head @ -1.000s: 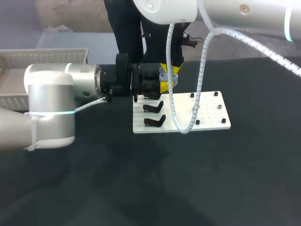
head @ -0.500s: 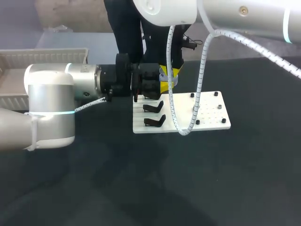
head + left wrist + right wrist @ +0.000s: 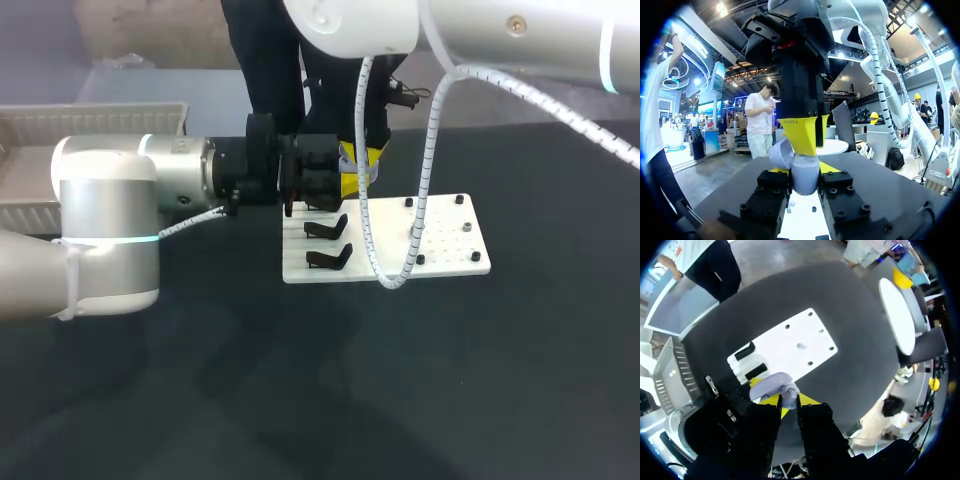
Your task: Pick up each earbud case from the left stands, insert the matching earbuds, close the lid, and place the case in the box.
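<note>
Head view: earbud case (image 3: pixel 348 158) mostly hidden behind both grippers, only lavender slivers show. L wrist view: left gripper (image 3: pixel 805 192) clamped on case from both sides, lid looks open, over stand end of white plate (image 3: pixel 450 245). Right gripper (image 3: pixel 801 137) tip-down on case top; can't tell its grip. 2 black stands (image 3: pixel 328 242) just beside.

We read no text, labels, numbers or signs on table (image 3: pixel 500 380) or anything standing on it.
</note>
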Tool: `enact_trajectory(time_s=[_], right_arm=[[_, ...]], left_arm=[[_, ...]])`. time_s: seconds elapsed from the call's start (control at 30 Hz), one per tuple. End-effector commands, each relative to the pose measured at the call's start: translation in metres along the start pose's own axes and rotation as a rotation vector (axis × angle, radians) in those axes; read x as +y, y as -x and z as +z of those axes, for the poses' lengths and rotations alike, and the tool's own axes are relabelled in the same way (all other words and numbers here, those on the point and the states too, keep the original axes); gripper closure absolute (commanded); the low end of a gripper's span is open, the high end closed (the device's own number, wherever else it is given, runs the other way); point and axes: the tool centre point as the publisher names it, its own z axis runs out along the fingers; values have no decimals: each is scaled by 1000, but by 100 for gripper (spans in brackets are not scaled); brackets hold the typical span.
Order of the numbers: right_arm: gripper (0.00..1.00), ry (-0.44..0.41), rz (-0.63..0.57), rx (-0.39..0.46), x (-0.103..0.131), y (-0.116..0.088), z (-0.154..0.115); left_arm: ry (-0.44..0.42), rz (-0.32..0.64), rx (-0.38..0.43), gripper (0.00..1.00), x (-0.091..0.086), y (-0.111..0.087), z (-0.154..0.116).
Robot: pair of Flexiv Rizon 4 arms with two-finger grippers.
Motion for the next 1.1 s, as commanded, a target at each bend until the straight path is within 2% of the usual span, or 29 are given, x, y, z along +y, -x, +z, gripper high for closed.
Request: enact_trajectory(time_s=[0.03,0.13,0.17,0.2,0.23,0.5,0.6,0.73,0.8,0.97,1.1], right_arm=[[100,3,-1,5,0,1,0],[100,5,-4,7,0,1,1],[92,5,-5,8,0,1,1],[79,6,-6,8,1,1,0],[76,7,-8,8,1,1,0],[71,20,-16,0,-1,-1,-5],[71,52,-40,-18,-3,-5,-9],[69,126,-124,-89,-11,-12,-15],[65,160,-159,-137,-17,-15,-17],[57,241,-206,-211,-33,-17,-20],[56,292,-219,-252,-45,-17,-21]], left_arm=[[5,4,-4,100,0,-1,0],[5,4,-4,100,0,-1,0],[5,4,-4,100,0,-1,0],[5,4,-4,100,0,-1,0],[5,4,-4,100,0,-1,0],[5,4,-4,100,0,-1,0],[5,4,-4,100,0,-1,0],[5,4,-4,100,0,-1,0],[5,4,-4,100,0,-1,0],[5,4,-4,100,0,-1,0],[5,4,-4,100,0,-1,0]])
